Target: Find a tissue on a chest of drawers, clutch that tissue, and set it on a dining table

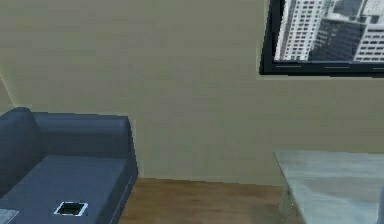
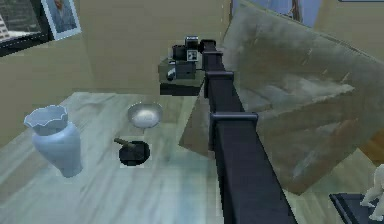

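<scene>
Two white squares are on my gripper (image 2: 178, 64), which sits just left of my arm's end, above the far edge of the table (image 2: 95, 195). I cannot tell whether my fingers grip a tissue or anything at all. A pale vase (image 2: 50, 140) and a bowl (image 2: 147, 115) stand on the table's left.

On the surface (image 2: 170, 190), a vase (image 2: 53, 140) stands left of a bowl (image 2: 146, 116). Ahead, a sofa (image 1: 70, 160) lies left and a window (image 1: 325, 35) is upper right.
</scene>
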Tool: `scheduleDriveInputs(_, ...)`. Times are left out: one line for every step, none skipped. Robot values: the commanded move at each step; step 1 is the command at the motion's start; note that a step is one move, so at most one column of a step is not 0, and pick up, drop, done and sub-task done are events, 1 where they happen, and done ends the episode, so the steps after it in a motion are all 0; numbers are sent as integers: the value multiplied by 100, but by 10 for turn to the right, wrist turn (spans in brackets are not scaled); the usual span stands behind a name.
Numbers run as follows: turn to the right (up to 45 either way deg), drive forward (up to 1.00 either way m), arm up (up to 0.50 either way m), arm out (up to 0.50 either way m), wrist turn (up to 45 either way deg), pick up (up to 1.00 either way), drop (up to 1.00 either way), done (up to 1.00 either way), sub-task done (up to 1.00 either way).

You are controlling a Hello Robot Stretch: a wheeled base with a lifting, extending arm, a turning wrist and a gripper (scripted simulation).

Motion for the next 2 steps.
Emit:
scheduleDriveInputs(0,0,-32,0,0,0,0,0,0)
scheduleDriveInputs(0,0,0,0,0,0,100,0,0)
